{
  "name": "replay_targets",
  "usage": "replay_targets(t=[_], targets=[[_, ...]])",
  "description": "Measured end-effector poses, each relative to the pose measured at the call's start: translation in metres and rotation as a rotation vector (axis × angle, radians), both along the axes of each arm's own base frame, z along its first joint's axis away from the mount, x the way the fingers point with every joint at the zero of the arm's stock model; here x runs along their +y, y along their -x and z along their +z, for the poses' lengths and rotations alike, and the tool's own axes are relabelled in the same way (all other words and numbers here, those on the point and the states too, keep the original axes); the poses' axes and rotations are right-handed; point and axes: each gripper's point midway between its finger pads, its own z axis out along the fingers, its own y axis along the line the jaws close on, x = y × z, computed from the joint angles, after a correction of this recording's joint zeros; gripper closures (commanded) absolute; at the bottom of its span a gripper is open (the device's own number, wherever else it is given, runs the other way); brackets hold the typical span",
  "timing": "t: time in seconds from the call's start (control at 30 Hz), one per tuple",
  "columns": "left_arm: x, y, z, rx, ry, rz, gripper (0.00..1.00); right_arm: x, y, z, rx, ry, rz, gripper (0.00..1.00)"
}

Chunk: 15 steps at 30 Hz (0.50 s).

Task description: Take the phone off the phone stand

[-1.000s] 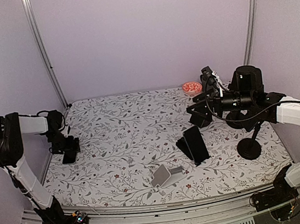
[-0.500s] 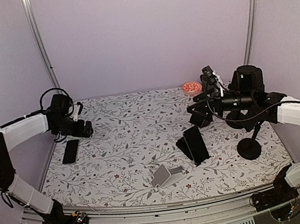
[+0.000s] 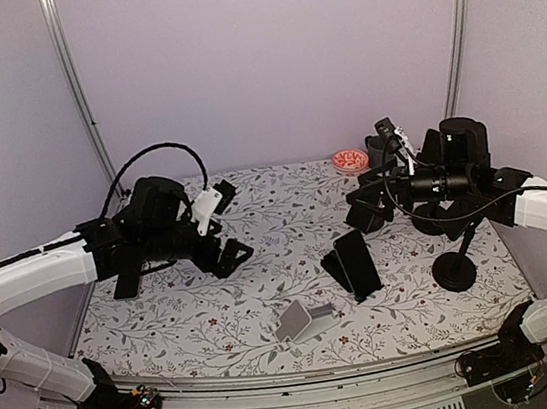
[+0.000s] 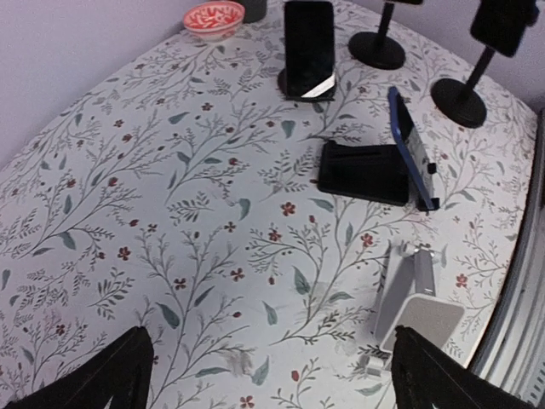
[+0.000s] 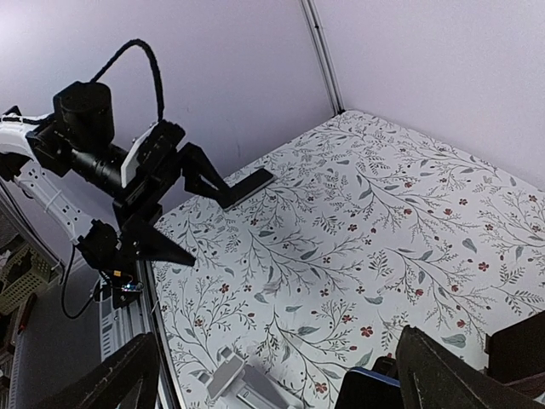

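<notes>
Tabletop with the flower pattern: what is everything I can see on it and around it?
cloth: one, white with leaves and red flowers, covering the table
blue phone: one, blue-edged, leaning on the wedge stand, middle
wedge stand: one, black, under that phone
silver stand: one, silver, empty, near edge
upright phone: one, black, standing on a round base, towards the back
flat phone: one, black, lying at the left, partly behind the left arm
pole stands: two, black, round bases, right side
bowl: one, red and white, back edge
left claw: one, black, open, empty
right claw: one, black, open, empty
</notes>
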Motion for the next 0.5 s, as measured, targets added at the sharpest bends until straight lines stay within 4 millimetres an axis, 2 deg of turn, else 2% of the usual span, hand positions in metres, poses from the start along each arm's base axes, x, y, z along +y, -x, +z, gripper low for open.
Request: replay_targets(t=[0.1, 0.27, 0.5], targets=[[-0.027, 0.031, -0.015, 0.018, 0.001, -0.103, 0.01, -0.001, 0.0, 0.0, 0.002, 0.004, -0.008, 0.01], [-0.06, 0.073, -0.049, 0.068, -0.022, -0.224, 0.01, -0.003, -0.001, -0.005, 0.018, 0.017, -0.017, 0.01], [-0.092, 0.103, -0.094, 0.137, -0.068, -0.31, 0.01, -0.003, 0.0, -0.009, 0.035, 0.028, -0.019, 0.01]])
